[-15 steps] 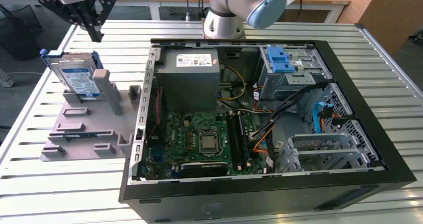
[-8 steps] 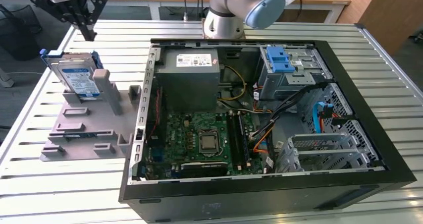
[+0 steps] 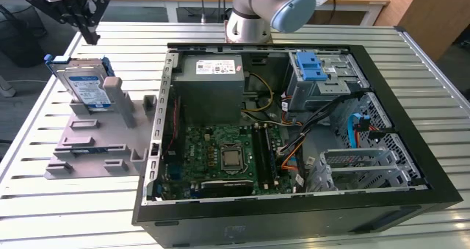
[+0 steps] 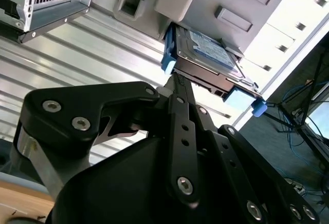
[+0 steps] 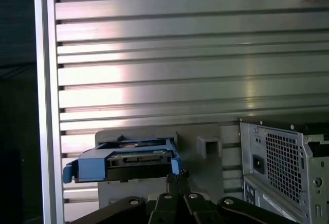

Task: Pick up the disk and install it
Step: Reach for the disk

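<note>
The gripper (image 3: 91,37) hangs over the far corner of the slatted table (image 3: 37,133) on the exterior view's left, its fingers pressed together with nothing between them. The disk (image 3: 83,87) stands on edge in a grey stand (image 3: 96,144) below the gripper and apart from it, beside the open computer case (image 3: 294,221). In both wrist views the fingertips (image 4: 177,82) (image 5: 177,178) point at the disk's (image 4: 205,54) (image 5: 136,160) blue-framed end.

1. Slatted aluminium table (image 3: 66,216), slats running left-right in the exterior view.
2. Grey plastic fixture (image 3: 92,136) sits on it, left of centre.
3. Open black computer case (image 3: 294,221) lies on its side, centre to right.
4. Arm base (image 3: 248,28), top centre.
</note>
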Motion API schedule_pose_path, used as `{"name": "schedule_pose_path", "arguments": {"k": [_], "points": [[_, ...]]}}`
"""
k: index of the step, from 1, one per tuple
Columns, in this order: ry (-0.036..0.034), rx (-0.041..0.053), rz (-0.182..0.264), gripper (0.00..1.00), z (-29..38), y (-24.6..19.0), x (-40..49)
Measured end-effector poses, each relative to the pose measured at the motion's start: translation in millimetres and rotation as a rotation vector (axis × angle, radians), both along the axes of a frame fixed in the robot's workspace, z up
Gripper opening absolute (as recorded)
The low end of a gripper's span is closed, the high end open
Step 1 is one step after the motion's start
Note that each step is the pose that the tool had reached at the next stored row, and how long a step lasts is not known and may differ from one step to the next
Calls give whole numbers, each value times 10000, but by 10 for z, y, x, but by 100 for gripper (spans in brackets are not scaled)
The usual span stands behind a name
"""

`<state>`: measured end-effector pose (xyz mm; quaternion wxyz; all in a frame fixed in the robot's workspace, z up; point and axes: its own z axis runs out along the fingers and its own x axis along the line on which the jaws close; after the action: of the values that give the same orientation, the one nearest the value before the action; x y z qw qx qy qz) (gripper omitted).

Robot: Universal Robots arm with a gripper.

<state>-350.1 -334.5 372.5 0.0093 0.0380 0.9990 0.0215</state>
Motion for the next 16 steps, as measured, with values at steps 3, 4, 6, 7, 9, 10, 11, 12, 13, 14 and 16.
{"name": "schedule_pose_path", "arguments": {"k": [3, 4, 6, 7, 9, 10, 11, 12, 13, 14, 16], "points": [[3, 0, 0, 11, -6, 22, -55], [5, 0, -1, 11, -8, 30, -73], [8, 0, 0, 11, -12, 43, -106], [9, 0, 0, 11, -13, 48, -118], [9, 0, 0, 11, -14, 48, -119], [9, 0, 1, 11, -14, 48, -119], [10, 0, 1, 11, -14, 48, -120], [10, -4, 0, 11, -14, 52, -122], [11, -13, 0, 11, -15, 64, -129], [11, -22, 0, 11, -16, 90, -149], [11, -26, -1, 11, -20, 121, -200]]}}
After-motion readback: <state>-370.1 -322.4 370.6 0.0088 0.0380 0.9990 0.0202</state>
